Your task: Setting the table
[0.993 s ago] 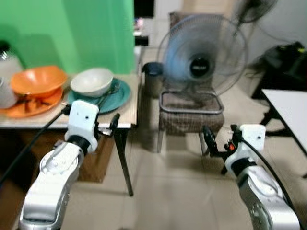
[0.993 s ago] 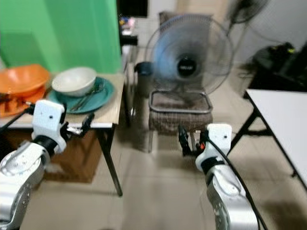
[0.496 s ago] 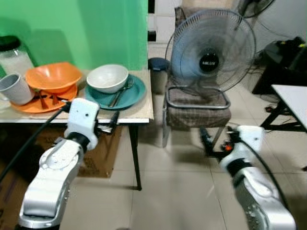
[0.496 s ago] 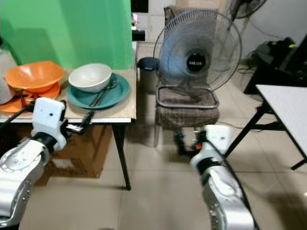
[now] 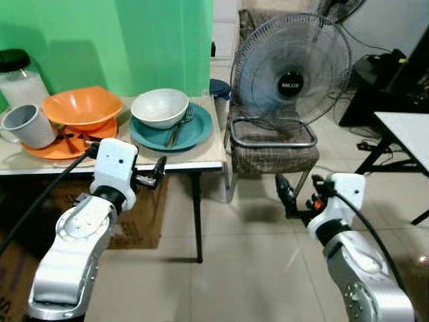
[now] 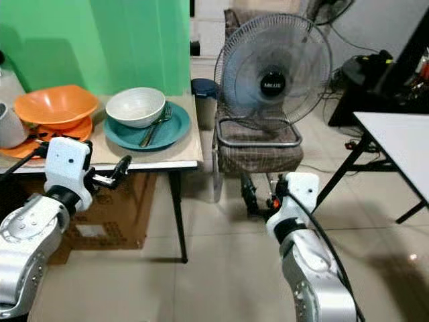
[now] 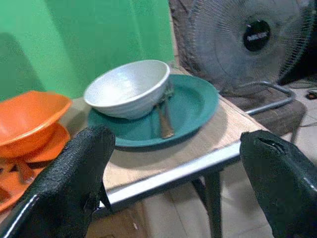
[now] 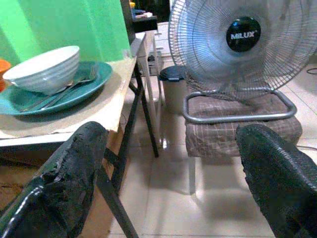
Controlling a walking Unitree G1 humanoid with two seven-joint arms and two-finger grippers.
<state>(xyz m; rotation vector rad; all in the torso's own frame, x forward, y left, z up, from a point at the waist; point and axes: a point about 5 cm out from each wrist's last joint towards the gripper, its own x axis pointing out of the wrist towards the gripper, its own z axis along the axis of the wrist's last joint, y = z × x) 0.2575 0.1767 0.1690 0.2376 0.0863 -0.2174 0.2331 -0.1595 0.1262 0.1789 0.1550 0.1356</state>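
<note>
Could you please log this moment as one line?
left gripper: open, at table edge | right gripper: open, idle | white bowl on teal plate

1. Both arms are clad in smooth, rounded silver shells.
2. Each wrist ends in a boxy white housing with small dark screw holes.
3. A thick black cable runs along each arm to its wrist block.
4. The left end effector and the right end effector each have two long black fingers with a rough, grainy surface.
5. A small red-orange part sits beside the right wrist housing.
</note>
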